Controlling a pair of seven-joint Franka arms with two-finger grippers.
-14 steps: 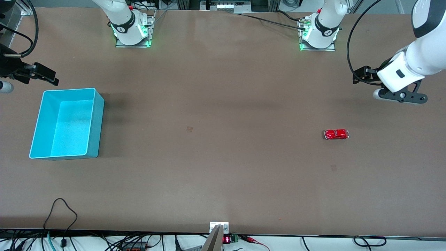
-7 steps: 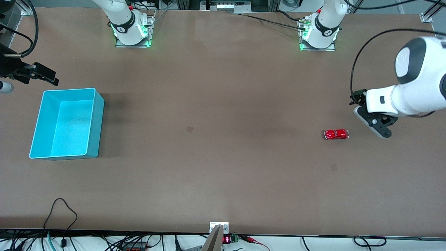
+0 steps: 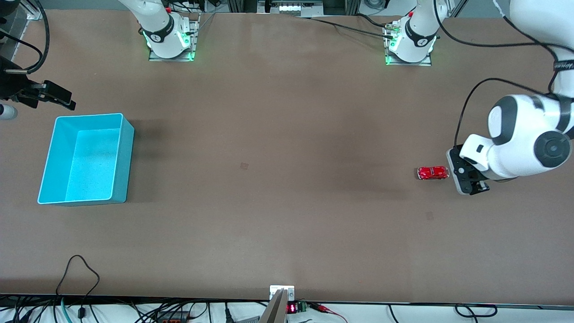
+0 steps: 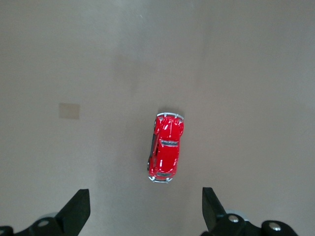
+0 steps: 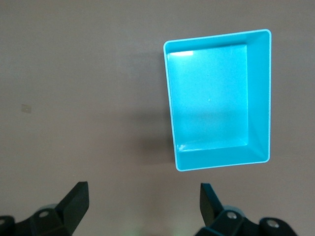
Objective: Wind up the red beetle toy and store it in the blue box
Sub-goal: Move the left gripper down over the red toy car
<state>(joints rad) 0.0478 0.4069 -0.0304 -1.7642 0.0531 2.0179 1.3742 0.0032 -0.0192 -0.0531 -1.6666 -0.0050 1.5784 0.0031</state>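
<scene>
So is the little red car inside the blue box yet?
No. The red beetle toy sits on the table, and the blue box is empty.

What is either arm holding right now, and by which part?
Nothing is held. The left gripper hangs open over the table beside the tiny glossy red toy car, not touching it. The right gripper waits open near the light-blue plastic bin.

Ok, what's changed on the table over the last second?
The left gripper has swung from high over the table, farther from the camera, down to beside the toy, on the side toward the left arm's end of the table; its fingers are open and nothing is gripped. The toy, the box and the waiting right gripper have not moved.
</scene>
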